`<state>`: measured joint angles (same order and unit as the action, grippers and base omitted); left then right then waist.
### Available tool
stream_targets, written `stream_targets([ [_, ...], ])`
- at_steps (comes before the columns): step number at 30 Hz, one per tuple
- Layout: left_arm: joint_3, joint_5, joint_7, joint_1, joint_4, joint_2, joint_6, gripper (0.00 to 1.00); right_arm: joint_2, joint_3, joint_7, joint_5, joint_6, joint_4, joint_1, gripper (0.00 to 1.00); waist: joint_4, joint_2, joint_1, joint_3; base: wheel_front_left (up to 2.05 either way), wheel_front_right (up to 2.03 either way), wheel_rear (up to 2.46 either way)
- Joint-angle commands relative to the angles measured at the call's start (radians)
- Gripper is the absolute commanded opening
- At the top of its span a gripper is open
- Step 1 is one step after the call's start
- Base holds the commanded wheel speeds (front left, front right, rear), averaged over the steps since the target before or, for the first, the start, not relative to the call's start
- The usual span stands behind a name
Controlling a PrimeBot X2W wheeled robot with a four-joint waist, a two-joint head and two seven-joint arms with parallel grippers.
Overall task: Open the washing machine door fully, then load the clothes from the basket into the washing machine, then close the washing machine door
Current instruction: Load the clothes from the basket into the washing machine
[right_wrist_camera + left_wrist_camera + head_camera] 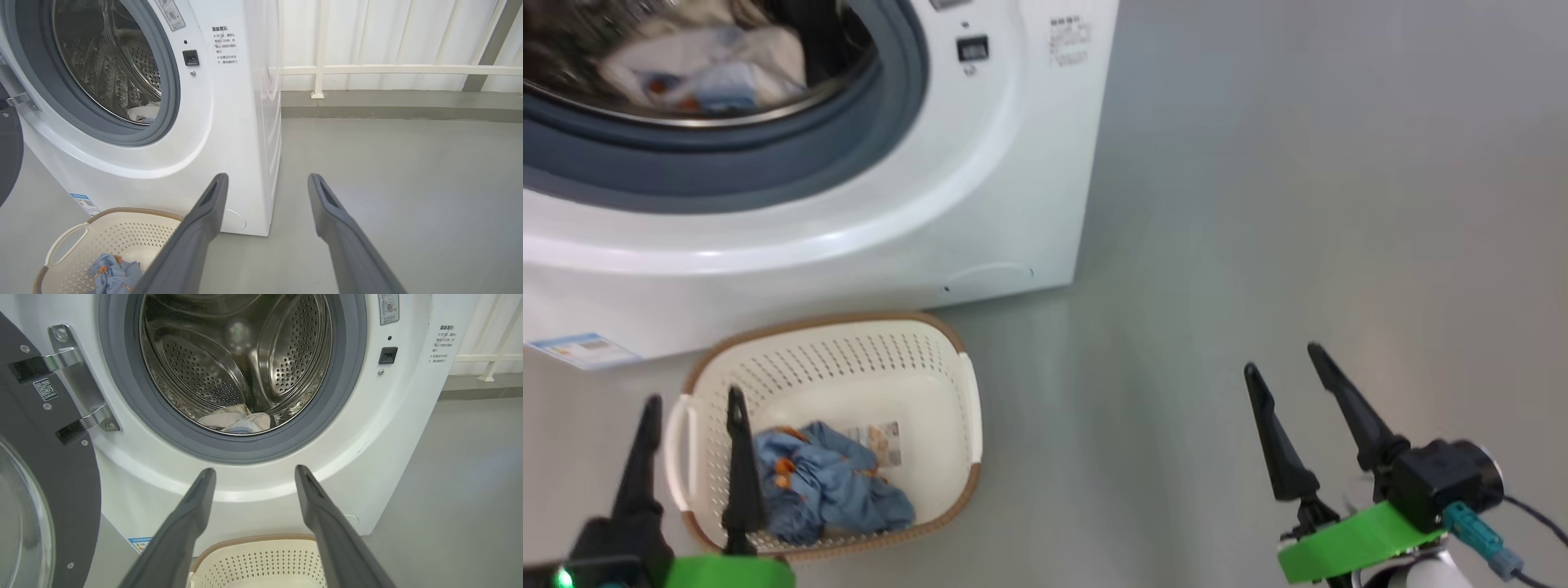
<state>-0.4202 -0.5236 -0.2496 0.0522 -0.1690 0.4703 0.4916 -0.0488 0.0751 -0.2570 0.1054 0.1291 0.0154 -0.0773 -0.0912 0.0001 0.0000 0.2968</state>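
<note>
While one blue bundle of the clothes (pixel 825 482) lies in the basket (pixel 968 392) just right of the left gripper's (pixel 694 396) jaws, the other, partly cream bundle (pixel 239 420) rests at the bottom of the drum (pixel 204 367), ahead of and above those jaws. They stand wide apart and hold nothing. The washing machine door (pixel 61 477) hangs swung open to their left, with the washing machine (pixel 1013 163) straight ahead. The right gripper (pixel 1281 358), equally spread and empty, hovers over grey floor (pixel 1217 204), with basket and machine off to the left of its jaws.
</note>
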Motion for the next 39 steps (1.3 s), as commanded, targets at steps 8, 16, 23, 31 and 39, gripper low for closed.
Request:
stream_targets([
  [8,0.036,0.005,-0.012,-0.085,0.053,-0.021,-0.068,1.0,-0.001,0.014,0.015,-0.024,0.002,-0.017,0.09,1.0,0.067,-0.0001,0.0,-0.19,0.0,0.0,0.0],
  [16,0.048,0.014,-0.012,-0.14,0.082,-0.043,-0.107,1.0,-0.001,0.013,0.042,-0.03,0.002,-0.035,0.144,1.0,0.069,-0.0001,0.0,-0.273,0.0,0.0,0.0],
  [23,0.068,0.028,-0.012,-0.166,0.095,-0.057,-0.133,1.0,-0.001,0.02,0.059,-0.032,0.002,-0.055,0.168,1.0,0.068,-0.0001,0.0,-0.304,0.0,0.0,0.0],
  [31,0.086,0.042,-0.012,-0.174,0.107,-0.078,-0.164,1.0,-0.001,0.017,0.07,-0.035,0.002,-0.068,0.182,1.0,0.069,-0.0001,0.0,-0.315,0.0,0.0,0.0],
  [39,0.106,0.055,-0.012,-0.174,0.117,-0.092,-0.183,1.0,-0.001,0.011,0.073,-0.04,0.002,-0.075,0.185,1.0,0.067,-0.0001,0.0,-0.311,0.0,0.0,0.0],
])
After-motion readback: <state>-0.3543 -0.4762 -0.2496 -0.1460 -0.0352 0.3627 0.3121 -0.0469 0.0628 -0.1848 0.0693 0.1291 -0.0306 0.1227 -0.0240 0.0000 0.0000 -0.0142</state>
